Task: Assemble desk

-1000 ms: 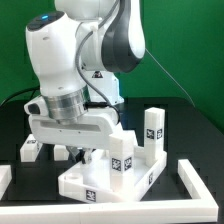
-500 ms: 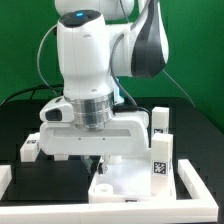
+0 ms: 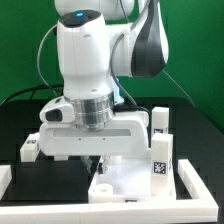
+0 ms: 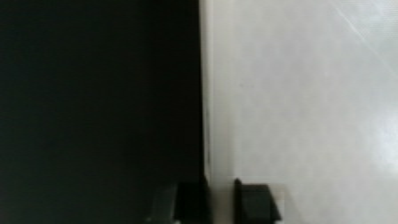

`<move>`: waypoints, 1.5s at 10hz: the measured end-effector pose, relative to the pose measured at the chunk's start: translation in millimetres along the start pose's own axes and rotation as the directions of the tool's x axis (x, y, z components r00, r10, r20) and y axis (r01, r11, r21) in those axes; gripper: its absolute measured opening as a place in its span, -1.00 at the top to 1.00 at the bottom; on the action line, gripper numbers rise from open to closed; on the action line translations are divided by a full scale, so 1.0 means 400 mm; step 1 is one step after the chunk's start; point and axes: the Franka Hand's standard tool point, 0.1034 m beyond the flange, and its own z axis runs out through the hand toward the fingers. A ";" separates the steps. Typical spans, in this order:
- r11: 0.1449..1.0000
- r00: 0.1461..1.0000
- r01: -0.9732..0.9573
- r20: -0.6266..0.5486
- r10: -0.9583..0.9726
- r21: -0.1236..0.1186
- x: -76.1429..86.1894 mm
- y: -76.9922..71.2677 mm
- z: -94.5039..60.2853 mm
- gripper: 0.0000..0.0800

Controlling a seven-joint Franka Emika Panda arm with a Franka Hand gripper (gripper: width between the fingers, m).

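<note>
The desk is in pieces, low in the exterior view. Its top panel (image 3: 128, 186) lies flat on the black worktop (image 3: 18, 118), right under my wrist. Two leg posts stand upright along the panel's side toward the exterior view's right: the nearer post (image 3: 157, 155) shows a black-and-white tag, and the farther post (image 3: 160, 118) rises behind it. A third leg (image 3: 30, 150) lies apart on the worktop, toward the exterior view's left.

My tool (image 3: 97, 163) points straight down at the panel's edge, its fingertips showing beneath my own hand housing. In the wrist view the panel (image 4: 302, 100) fills one half and the bare worktop (image 4: 89, 100) the other, and the straight edge between them runs into the narrow gap of the tool (image 4: 219, 205). The two dark fingertips (image 4: 185, 206) sit close together, one over the black and one over the white. They pinch the panel's edge.

A white raised border (image 3: 198, 178) frames the worktop.
</note>
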 end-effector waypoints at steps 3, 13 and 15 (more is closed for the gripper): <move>0.944 0.943 0.329 -0.032 -0.330 -0.042 0.059 -0.023 -0.008 0.85; 0.533 0.535 0.844 0.022 -0.845 -0.061 0.160 -0.088 -0.002 0.85; 0.468 0.470 0.883 0.082 -0.879 -0.043 0.168 -0.091 -0.006 0.82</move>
